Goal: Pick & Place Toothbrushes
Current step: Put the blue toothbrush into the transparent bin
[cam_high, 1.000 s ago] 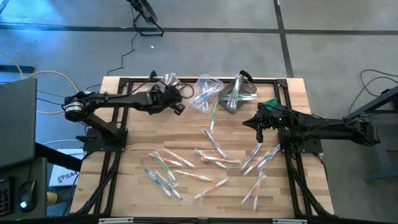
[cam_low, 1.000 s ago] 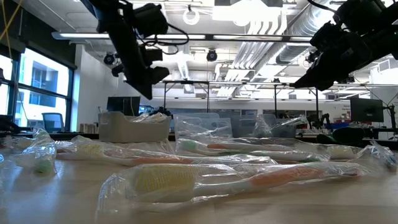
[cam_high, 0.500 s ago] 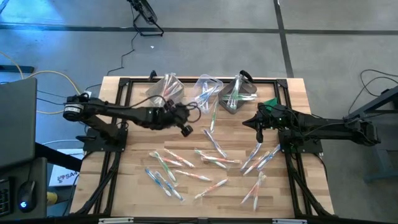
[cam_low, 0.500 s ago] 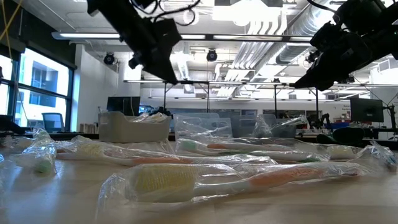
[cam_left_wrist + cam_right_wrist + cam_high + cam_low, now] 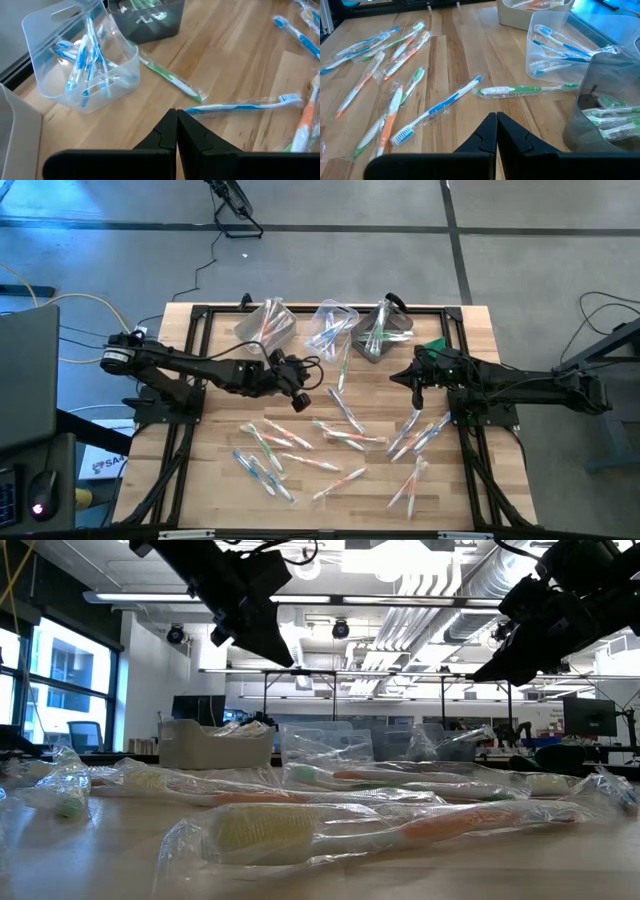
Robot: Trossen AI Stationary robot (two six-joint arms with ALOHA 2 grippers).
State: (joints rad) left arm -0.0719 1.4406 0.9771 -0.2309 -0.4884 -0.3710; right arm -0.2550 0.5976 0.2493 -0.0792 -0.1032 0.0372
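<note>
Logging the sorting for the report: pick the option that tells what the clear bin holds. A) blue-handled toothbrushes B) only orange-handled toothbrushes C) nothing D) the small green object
A: the left wrist view shows the clear bin holding several wrapped blue-handled toothbrushes, while a green-handled toothbrush lies on the table beside it.

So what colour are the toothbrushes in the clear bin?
Blue and white toothbrushes, clearest in the left wrist view.
</note>
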